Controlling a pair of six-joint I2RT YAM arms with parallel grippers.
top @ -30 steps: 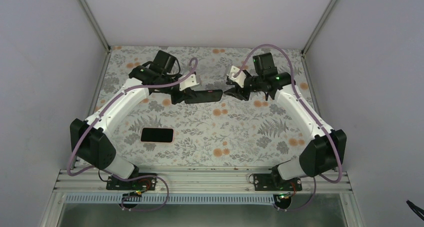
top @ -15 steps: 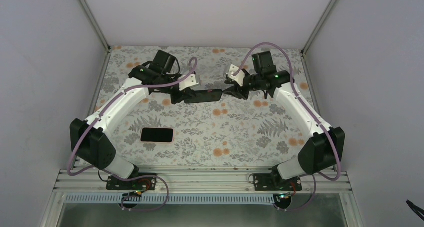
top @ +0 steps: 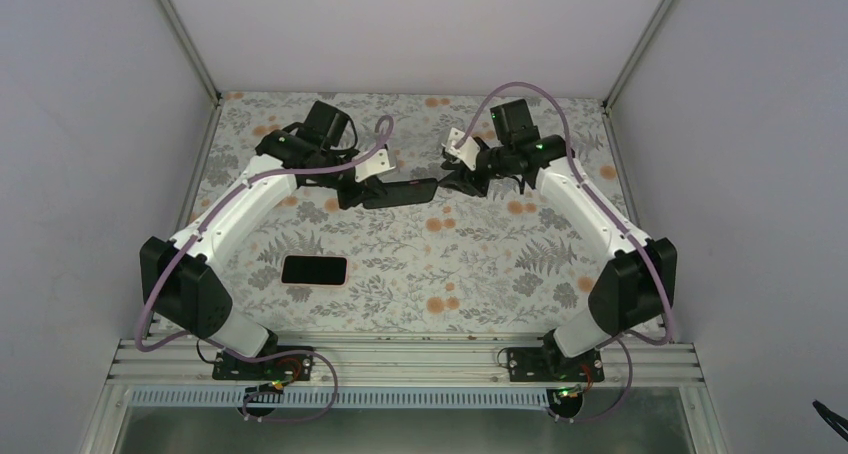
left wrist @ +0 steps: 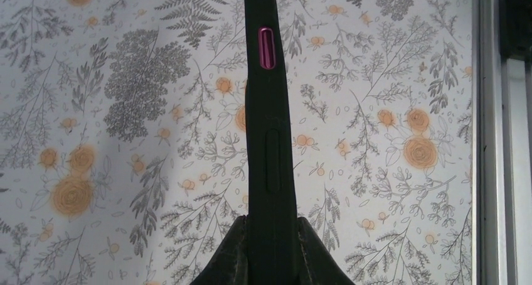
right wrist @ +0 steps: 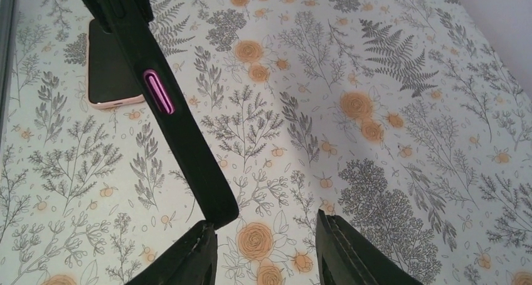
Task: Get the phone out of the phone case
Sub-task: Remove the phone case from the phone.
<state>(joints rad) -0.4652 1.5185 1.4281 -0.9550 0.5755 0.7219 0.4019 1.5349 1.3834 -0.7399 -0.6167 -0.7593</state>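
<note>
Phone is flat on the table, dark face up, left of centre and nearer the near edge, well apart from the case. No change there vs a second ago. Case is off the table, over the far half about mid-width, running left-right. In the left wrist view it's edge-on, with its pink button facing the camera. Left gripper is clamped on the case's left end, fingers tight on both sides, same as before. Diff: case has shifted slightly left. Right gripper has moved slightly left, still close by the case's right end, but that end isn't between its fingers. Right jaws are apart, not closed on it. The tip is right by one finger; can't tell if they touch. Right elbow has swung in a bit too.
</note>
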